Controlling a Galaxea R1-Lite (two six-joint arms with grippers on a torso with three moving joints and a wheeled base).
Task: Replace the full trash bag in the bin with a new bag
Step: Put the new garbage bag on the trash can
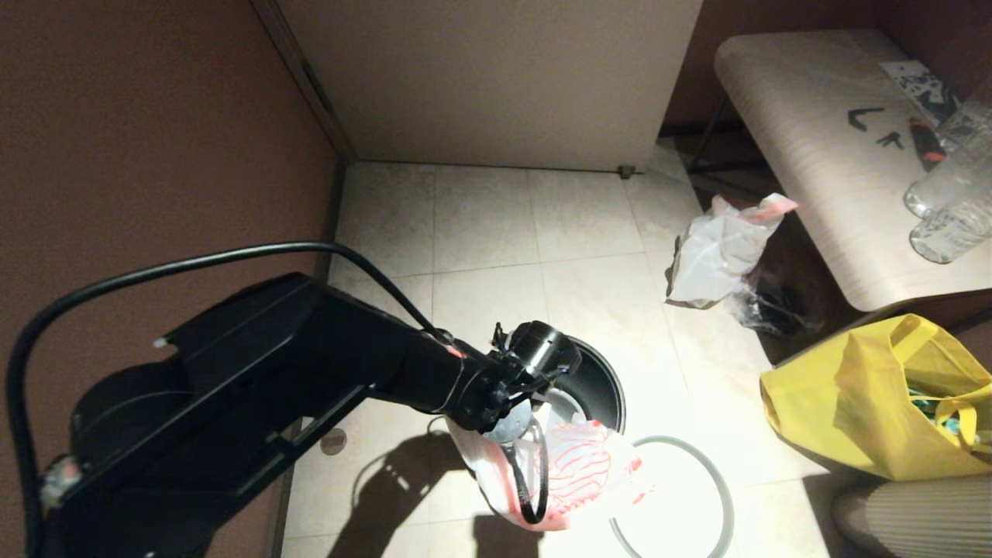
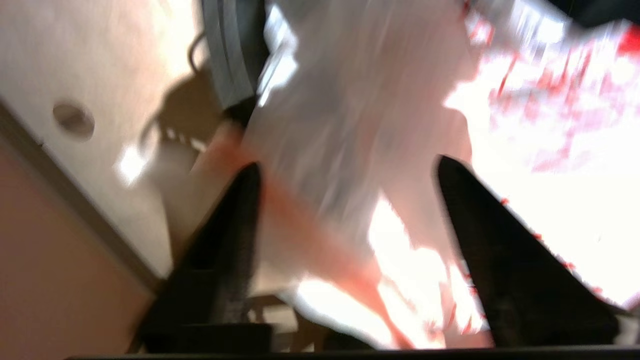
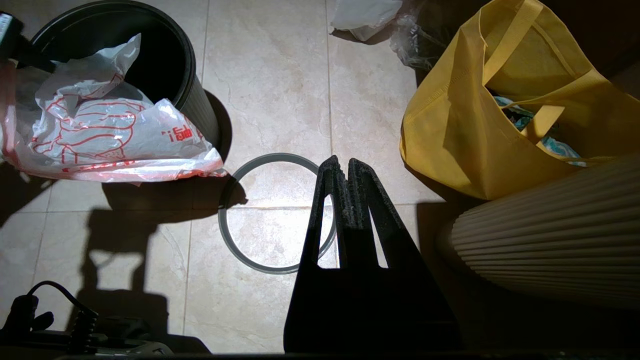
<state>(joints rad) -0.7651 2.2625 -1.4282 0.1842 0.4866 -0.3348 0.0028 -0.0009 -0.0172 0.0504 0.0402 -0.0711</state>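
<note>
The black bin (image 1: 601, 384) stands mid-floor with its grey ring (image 1: 717, 473) off it, flat on the tiles beside it. The new bag (image 1: 577, 469), translucent with a red cartoon outline, is draped over the bin's near rim. My left arm (image 1: 535, 356) reaches down onto it. My left gripper (image 2: 347, 164) is open, with the bag's plastic and its pink edge lying between the fingers. The full trash bag (image 1: 717, 248) lies crumpled by the table. My right gripper (image 3: 345, 161) is shut and empty, hovering over the ring (image 3: 280, 157), apart from the bin (image 3: 170, 65).
A yellow tote (image 1: 876, 403) stands at the right, with a ribbed beige object (image 3: 550, 230) beside it. A small clear wrinkled bag (image 1: 763, 310) lies under the table (image 1: 814, 155), which holds bottles. A brown wall runs along the left.
</note>
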